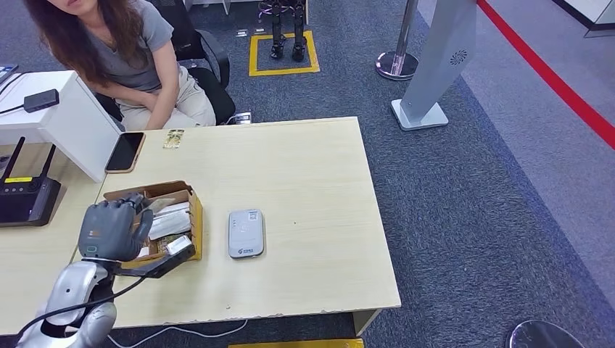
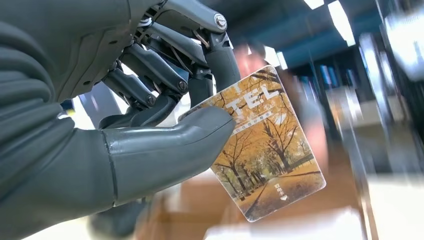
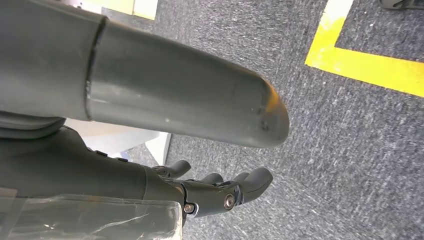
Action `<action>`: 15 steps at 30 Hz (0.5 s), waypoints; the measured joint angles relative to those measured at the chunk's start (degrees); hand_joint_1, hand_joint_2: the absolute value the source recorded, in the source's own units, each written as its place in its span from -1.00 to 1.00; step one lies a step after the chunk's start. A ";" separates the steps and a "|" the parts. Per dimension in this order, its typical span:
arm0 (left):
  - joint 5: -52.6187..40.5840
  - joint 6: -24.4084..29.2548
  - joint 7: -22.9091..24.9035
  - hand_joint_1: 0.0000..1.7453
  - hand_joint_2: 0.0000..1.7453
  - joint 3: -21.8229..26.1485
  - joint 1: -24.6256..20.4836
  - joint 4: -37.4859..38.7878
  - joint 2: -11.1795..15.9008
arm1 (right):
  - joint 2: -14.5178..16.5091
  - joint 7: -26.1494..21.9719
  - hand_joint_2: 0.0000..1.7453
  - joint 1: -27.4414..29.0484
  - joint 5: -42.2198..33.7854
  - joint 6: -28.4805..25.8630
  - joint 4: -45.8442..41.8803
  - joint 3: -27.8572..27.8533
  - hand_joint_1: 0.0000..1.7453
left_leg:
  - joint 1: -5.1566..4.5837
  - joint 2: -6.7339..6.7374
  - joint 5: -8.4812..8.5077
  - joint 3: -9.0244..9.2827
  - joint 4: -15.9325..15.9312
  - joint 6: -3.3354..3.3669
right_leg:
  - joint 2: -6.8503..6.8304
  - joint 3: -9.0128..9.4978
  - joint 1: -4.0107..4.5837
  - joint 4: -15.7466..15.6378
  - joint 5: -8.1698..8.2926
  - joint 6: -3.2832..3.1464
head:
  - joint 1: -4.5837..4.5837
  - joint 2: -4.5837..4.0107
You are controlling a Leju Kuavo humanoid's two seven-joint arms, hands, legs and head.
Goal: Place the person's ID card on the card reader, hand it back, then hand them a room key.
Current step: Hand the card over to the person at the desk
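My left hand (image 1: 109, 230) hovers over the left side of an open cardboard box (image 1: 194, 210) that holds stacked cards. In the left wrist view the left hand (image 2: 150, 125) pinches a room key card (image 2: 267, 160), printed with autumn trees, between thumb and fingers. The grey card reader (image 1: 246, 233) lies flat on the table to the right of the box with nothing on it. A small yellowish card (image 1: 173, 138) lies at the table's far edge in front of the seated person (image 1: 141, 65). My right hand (image 3: 215, 192) hangs above the carpet, holding nothing, with thumb and fingers apart.
A phone (image 1: 125, 151) lies beside the small card. A black router (image 1: 25, 197) stands on the side desk at the left, next to a white block (image 1: 69, 123). A stanchion base (image 1: 396, 65) and a white sign stand (image 1: 428, 94) are on the carpet behind the table.
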 joint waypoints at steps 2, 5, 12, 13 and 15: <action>-0.96 1.70 0.43 1.00 1.00 0.02 -1.71 -2.63 0.56 | 0.00 -0.18 -1.00 -0.01 0.03 0.00 0.00 0.01 -1.00 | -0.01 0.00 0.00 0.02 0.00 0.00 | 0.00 0.03 -0.01 0.00 0.00 0.00 | 0.00 0.01; -1.64 2.81 0.57 1.00 1.00 0.07 -2.91 -5.18 1.16 | 0.00 -0.25 -1.00 -0.01 0.23 0.00 0.00 0.02 -1.00 | -0.01 0.01 0.00 0.04 0.00 0.00 | 0.01 0.04 -0.01 0.00 0.00 0.00 | -0.01 0.01; -0.54 2.71 0.21 1.00 1.00 2.11 -10.48 -5.59 3.00 | 0.00 -0.41 -1.00 -0.62 2.19 0.79 0.01 0.71 -1.00 | 0.01 -0.07 0.08 0.03 0.00 -0.02 | -0.03 0.03 0.01 0.01 0.03 -0.01 | -0.01 0.01; -0.42 2.00 0.17 1.00 1.00 2.42 -12.74 -4.15 3.15 | 0.00 -0.26 -1.00 -0.92 2.66 1.12 0.00 1.00 -1.00 | 0.01 -0.07 0.11 0.02 0.00 -0.02 | -0.04 0.02 0.01 0.01 0.07 -0.02 | -0.01 0.01; -0.46 1.44 0.05 1.00 1.00 2.90 -17.78 0.92 3.33 | 0.00 0.19 -1.00 -1.75 3.57 1.84 0.00 1.70 -1.00 | 0.01 -0.06 0.21 0.01 0.00 -0.02 | -0.03 0.01 0.01 0.02 0.18 -0.04 | 0.00 0.01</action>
